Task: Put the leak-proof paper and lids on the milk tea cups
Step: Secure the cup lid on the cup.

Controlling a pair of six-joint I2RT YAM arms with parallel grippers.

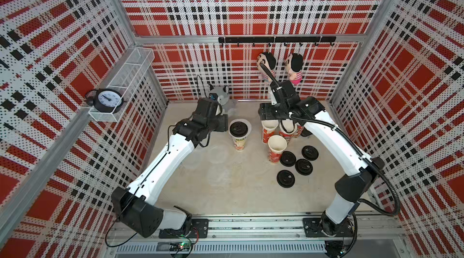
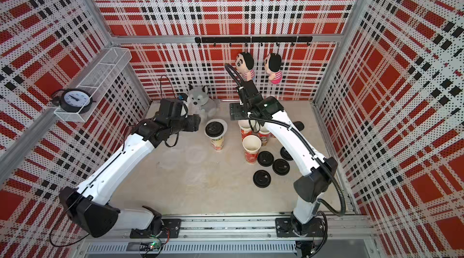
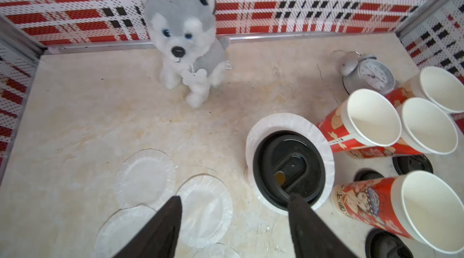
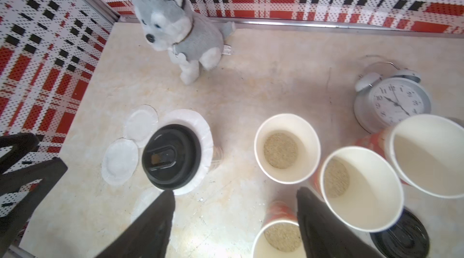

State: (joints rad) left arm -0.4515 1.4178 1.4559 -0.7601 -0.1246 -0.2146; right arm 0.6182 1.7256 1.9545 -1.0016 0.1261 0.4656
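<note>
A cream milk tea cup (image 1: 239, 141) stands mid-table with a sheet of leak-proof paper (image 3: 261, 128) over its mouth and a black lid (image 3: 288, 166) pressed on top. My left gripper (image 3: 233, 201) hangs open and empty just left of it, above loose leak-proof paper sheets (image 3: 145, 176) (image 3: 206, 214) lying flat on the table. Red milk tea cups (image 4: 287, 148) (image 4: 361, 189) (image 4: 429, 155) stand uncovered to the right. My right gripper (image 4: 234, 192) is open above them, holding nothing. Another open cup (image 1: 277, 145) stands nearer the front.
Several loose black lids (image 1: 287, 158) (image 1: 303, 167) (image 1: 285, 178) lie right of the cups. A husky plush (image 3: 180, 38) sits at the back wall and a silver alarm clock (image 4: 394, 103) stands behind the cups. Two dolls (image 1: 266, 64) hang from a hook rail.
</note>
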